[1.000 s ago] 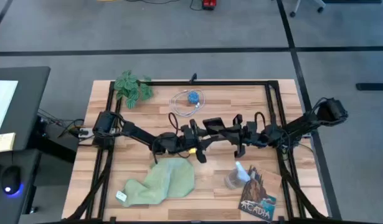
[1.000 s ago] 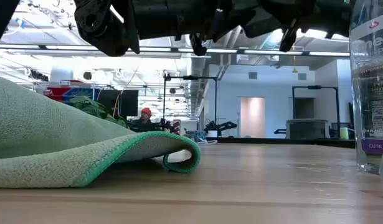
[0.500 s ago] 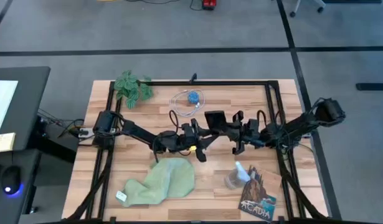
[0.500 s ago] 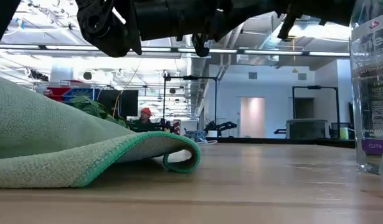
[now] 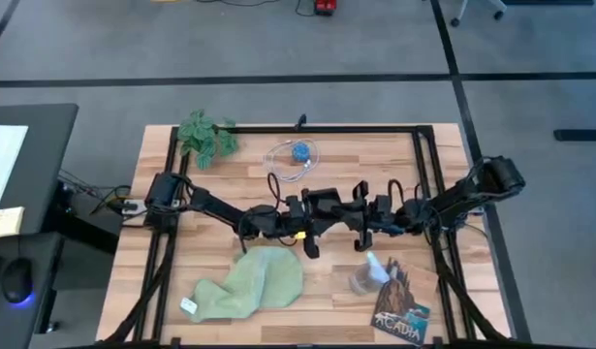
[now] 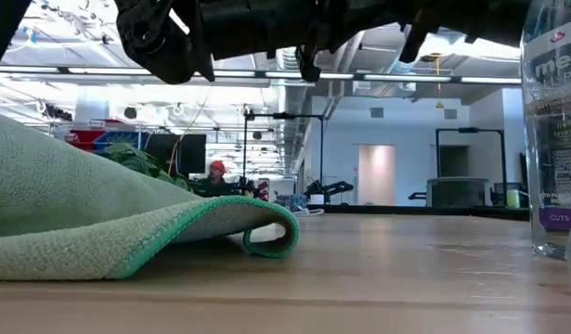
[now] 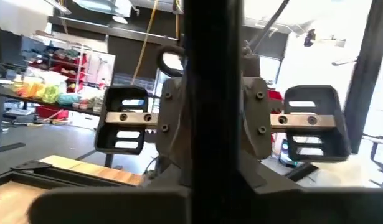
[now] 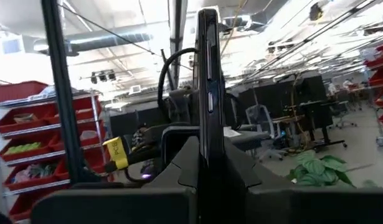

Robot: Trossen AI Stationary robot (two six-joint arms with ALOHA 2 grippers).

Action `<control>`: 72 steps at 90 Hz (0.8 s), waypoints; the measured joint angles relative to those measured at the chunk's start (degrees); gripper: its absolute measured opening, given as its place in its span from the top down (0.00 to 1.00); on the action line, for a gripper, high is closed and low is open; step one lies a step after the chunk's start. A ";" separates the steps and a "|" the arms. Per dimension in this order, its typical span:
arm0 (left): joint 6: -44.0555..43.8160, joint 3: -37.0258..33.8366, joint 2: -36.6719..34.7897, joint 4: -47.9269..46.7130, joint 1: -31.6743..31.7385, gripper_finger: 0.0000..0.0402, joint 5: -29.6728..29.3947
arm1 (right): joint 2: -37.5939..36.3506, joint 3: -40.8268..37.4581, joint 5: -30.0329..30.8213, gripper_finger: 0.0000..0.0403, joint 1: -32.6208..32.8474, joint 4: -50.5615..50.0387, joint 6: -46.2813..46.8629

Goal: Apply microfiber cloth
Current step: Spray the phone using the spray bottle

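The microfiber cloth (image 5: 252, 285), soft napped sage-green fabric with a rolled edge, lies rumpled at the table's (image 5: 453, 160) near left, its long axis running from the white tag at the near-left corner toward the far right. Above mid-table, the left gripper (image 5: 308, 236) and right gripper (image 5: 348, 206) meet at a thin black phone (image 5: 320, 204) held edge-on. The right gripper's fingers appear clamped on it; whether the left's are released or clenched cannot be told.

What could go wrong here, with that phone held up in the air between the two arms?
The right gripper holds the phone above the middle of the table; it might slip and fall. The left gripper sits right beside it, so the arms might bump. The spray bottle stands just below the right arm and could get tipped over.
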 joint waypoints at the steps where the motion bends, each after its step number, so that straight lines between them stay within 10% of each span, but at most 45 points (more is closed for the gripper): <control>1: 0.07 0.00 0.00 -0.17 -0.02 0.97 -0.07 | 0.00 -0.10 0.03 0.97 0.07 0.00 0.00; 46: -1.78 -0.02 -0.24 -13.32 -2.46 0.98 -11.76 | -0.07 -1.41 2.80 0.83 -0.11 -8.80 -2.82; 72: -5.72 -0.07 -4.15 -33.21 -2.53 0.98 -14.52 | -5.79 -1.11 4.23 0.52 -1.08 -21.88 -4.02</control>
